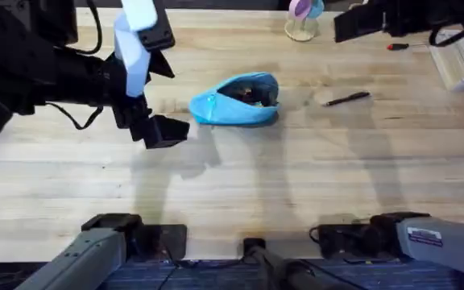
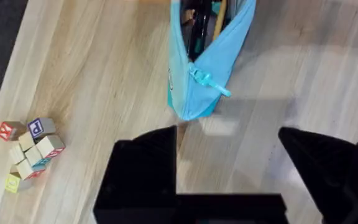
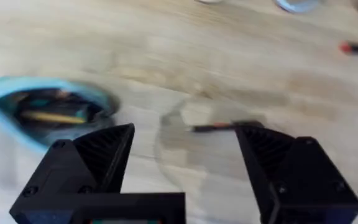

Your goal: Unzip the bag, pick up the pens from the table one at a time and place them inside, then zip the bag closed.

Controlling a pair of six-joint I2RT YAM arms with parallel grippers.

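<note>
Wooden plank surface [image 1: 232, 185] carrying unzipped light-blue pouch [image 1: 236, 101] at centre, black pen [image 1: 347, 99] at three o'clock. Both grippers' fingers [image 2: 145, 168] spread wide, empty. Slim, rigid, probably light: pinch mid-barrel.

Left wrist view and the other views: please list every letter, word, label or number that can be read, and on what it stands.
"P": blue letter on one of the toy blocks.
"K" (probably): red letter on another block.
Label on the right arm, overhead: print too small to read.
Small mark on the bag: unreadable.
</note>
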